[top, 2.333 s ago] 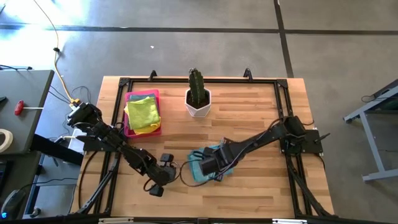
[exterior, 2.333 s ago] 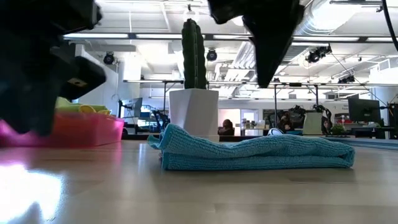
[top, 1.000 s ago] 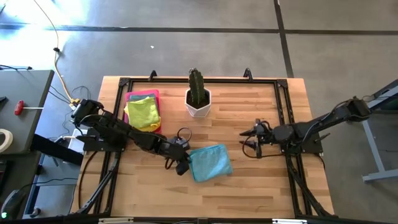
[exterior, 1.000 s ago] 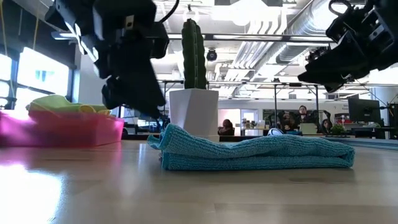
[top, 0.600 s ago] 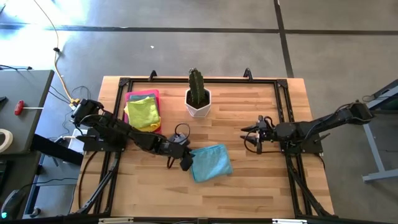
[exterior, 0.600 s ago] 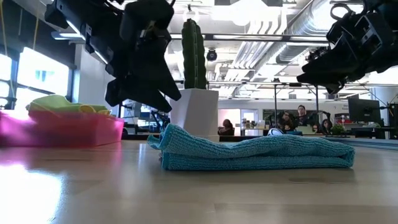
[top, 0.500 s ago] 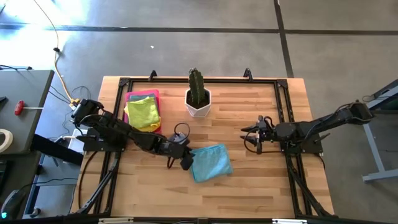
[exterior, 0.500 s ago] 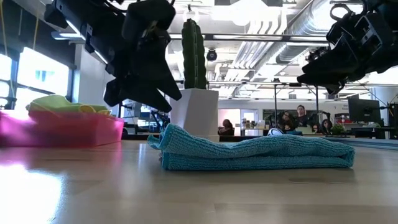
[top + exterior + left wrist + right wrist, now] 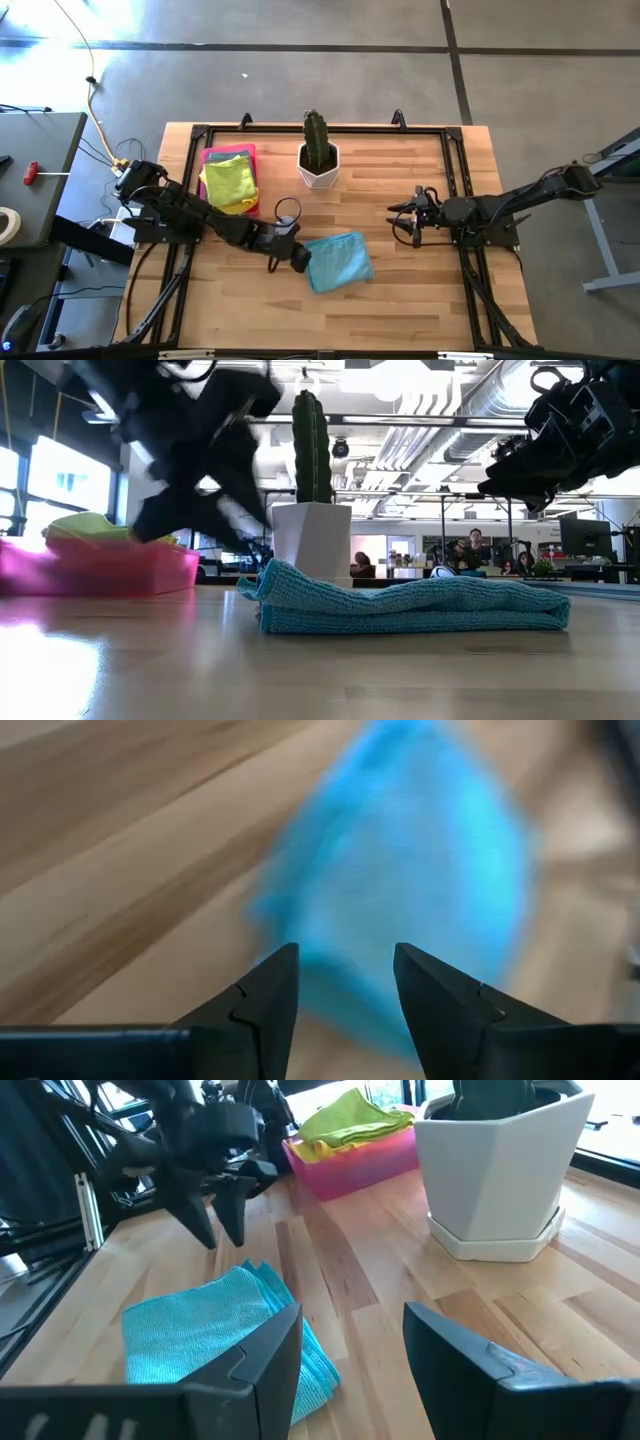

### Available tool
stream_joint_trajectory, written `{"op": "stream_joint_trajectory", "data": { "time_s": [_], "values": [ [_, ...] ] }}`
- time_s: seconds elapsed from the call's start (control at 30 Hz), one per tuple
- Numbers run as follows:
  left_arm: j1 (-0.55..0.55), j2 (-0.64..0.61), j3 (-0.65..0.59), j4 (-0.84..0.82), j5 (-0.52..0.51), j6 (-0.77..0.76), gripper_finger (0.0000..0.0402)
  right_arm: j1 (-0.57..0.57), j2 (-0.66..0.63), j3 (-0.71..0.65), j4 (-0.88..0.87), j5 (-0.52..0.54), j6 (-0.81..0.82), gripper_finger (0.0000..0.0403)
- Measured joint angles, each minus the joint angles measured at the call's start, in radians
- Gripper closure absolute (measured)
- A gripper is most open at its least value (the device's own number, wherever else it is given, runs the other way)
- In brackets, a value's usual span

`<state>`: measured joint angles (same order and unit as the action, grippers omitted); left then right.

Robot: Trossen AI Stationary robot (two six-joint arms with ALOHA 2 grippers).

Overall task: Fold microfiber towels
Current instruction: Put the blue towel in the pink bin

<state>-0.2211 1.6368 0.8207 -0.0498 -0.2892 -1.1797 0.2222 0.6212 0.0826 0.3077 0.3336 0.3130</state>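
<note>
A folded light blue microfiber towel [image 9: 338, 260] lies flat on the wooden table, near its middle [image 9: 410, 607] [image 9: 215, 1335]. My left gripper [image 9: 299, 260] stands open just off the towel's left edge. Its fingers [image 9: 218, 1230] slant down and hover above the wood with nothing between them. The towel shows blurred beyond them in the left wrist view [image 9: 400, 890]. My right gripper [image 9: 397, 220] hangs open above the table's right part, well clear of the towel, with nothing between its fingers [image 9: 352, 1345]. More towels, lime green and yellow [image 9: 229, 182], lie piled in a pink tray.
The pink tray [image 9: 212, 208] stands at the far left of the table. A cactus in a white pot [image 9: 318, 155] stands at the far middle, close behind the towel [image 9: 500, 1170]. A black frame runs round the table's edges. Bare wood lies in front of the towel.
My left gripper has rolled about its own axis while staying beside the blue towel's left edge. The towel has not moved.
</note>
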Motion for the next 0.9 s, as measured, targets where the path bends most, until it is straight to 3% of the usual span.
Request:
{"op": "stream_joint_trajectory", "data": {
  "time_s": [0.07, 0.17, 0.6, 0.9],
  "values": [
    [-0.019, 0.001, -0.002, -0.091, -0.049, -0.118, 0.0242, 0.0, 0.0, 0.0, 0.0, 0.0, 0.0, 0.0236],
    [-0.032, 0.02, 0.0, -0.088, -0.082, -0.297, 0.023, 0.0, 0.0, 0.0, -0.004, 0.0, 0.0, 0.0236],
    [-0.037, 0.161, 0.0, 0.137, -0.066, -0.284, 0.0112, 0.0, 0.0, 0.0, -0.042, 0.0, 0.0, 0.0236],
    [-0.028, 0.264, 0.004, 0.327, -0.082, -0.255, 0.0103, 0.0, 0.0, 0.0, -0.069, 0.0, 0.0, 0.0236]
  ]
}}
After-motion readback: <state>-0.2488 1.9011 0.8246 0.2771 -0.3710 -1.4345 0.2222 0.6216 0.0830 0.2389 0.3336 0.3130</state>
